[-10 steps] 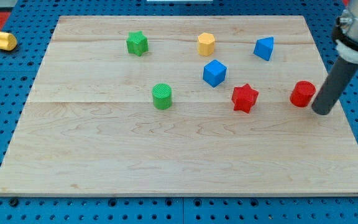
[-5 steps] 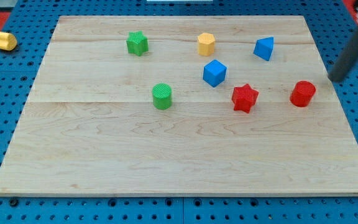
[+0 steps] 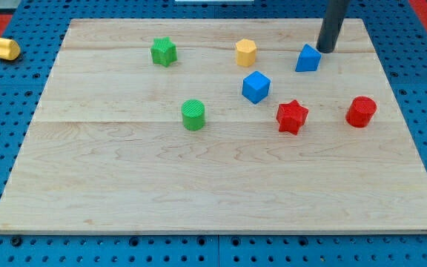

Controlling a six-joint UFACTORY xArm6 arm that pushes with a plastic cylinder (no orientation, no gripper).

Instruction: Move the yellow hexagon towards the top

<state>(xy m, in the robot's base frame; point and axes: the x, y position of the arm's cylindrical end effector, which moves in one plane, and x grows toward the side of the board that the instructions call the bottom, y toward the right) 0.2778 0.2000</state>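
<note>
The yellow hexagon (image 3: 246,53) sits on the wooden board (image 3: 213,178) near the view's top, right of centre. My tip (image 3: 325,49) rests at the upper right edge of the blue triangular block (image 3: 308,58), touching or almost touching it. The tip is well to the right of the yellow hexagon. The rod rises out of the view's top.
A blue cube (image 3: 256,87) lies just below the hexagon. A red star (image 3: 292,116) and a red cylinder (image 3: 361,112) lie to the right. A green star (image 3: 164,52) and a green cylinder (image 3: 193,115) lie to the left. A small yellow block (image 3: 6,48) lies off the board at far left.
My tip has swept from beside the red cylinder at the right edge up and left to the blue triangular block, which has shifted slightly left and down.
</note>
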